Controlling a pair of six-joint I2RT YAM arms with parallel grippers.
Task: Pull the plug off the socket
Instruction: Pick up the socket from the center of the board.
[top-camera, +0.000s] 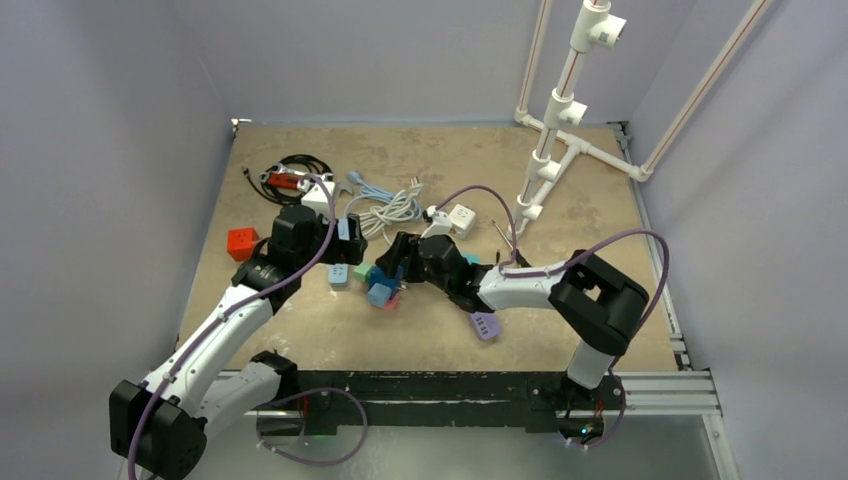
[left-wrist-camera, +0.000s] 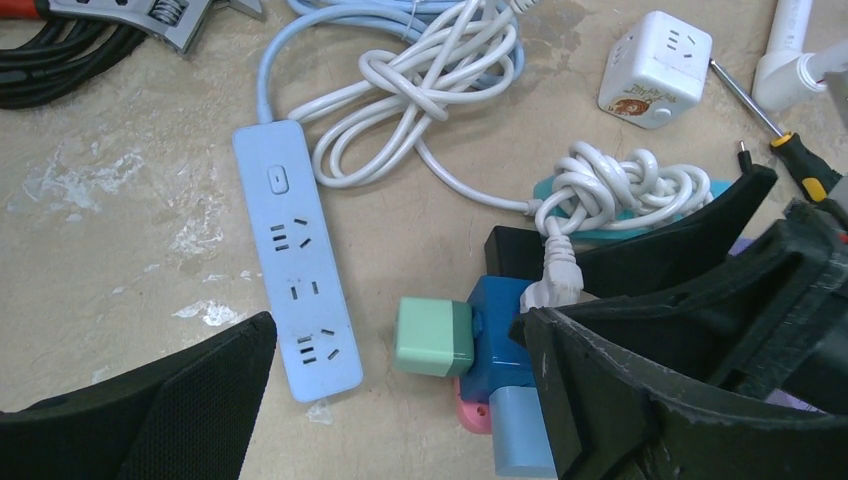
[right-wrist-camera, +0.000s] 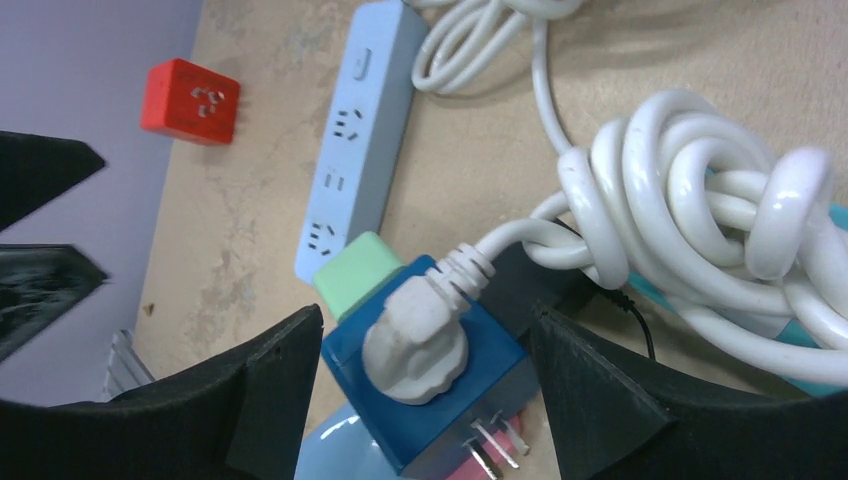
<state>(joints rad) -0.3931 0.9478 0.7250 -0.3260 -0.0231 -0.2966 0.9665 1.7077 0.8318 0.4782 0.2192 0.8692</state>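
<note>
Two fingers of your right gripper (right-wrist-camera: 428, 315) flank the blue socket (right-wrist-camera: 480, 400) mid-table; whether they pinch cannot be told. Left gripper (left-wrist-camera: 393, 322) gapes wide: pin the socket, pull the white plug (right-wrist-camera: 415, 345) straight out.

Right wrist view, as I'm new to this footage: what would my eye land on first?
A white plug sits pushed into a blue cube socket at bottom centre, with the fingers of the right gripper close on either side. Its thick white cord knots up at the right, and a red cube socket sits upper left.
</note>
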